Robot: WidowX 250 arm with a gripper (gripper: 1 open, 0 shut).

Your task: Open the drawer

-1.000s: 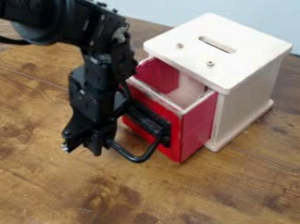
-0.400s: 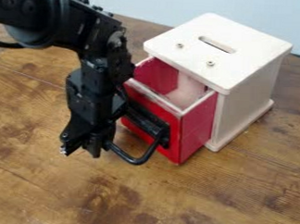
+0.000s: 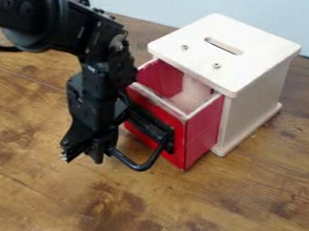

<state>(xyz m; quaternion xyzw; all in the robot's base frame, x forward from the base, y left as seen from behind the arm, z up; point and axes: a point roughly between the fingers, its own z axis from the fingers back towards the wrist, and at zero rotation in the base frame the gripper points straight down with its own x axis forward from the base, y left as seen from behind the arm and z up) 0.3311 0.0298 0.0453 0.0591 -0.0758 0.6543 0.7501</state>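
The red drawer (image 3: 183,114) sticks out toward the front left of the white wooden casing (image 3: 235,77), its inside showing. A black bracket and a looped black wire handle (image 3: 145,157) sit on its front panel. My black gripper (image 3: 89,150) hangs just left of the handle, fingers pointing down, shut. Its fingertips sit at the loop's left end; I cannot tell whether they hold the wire or only touch it.
The casing has a slot and two screws on top and stands on a worn wooden table (image 3: 231,201). My arm (image 3: 58,23) reaches in from the upper left. A light wall runs along the table's far edge.
The gripper has shifted a little to the left and down. The drawer has slid a little further out.
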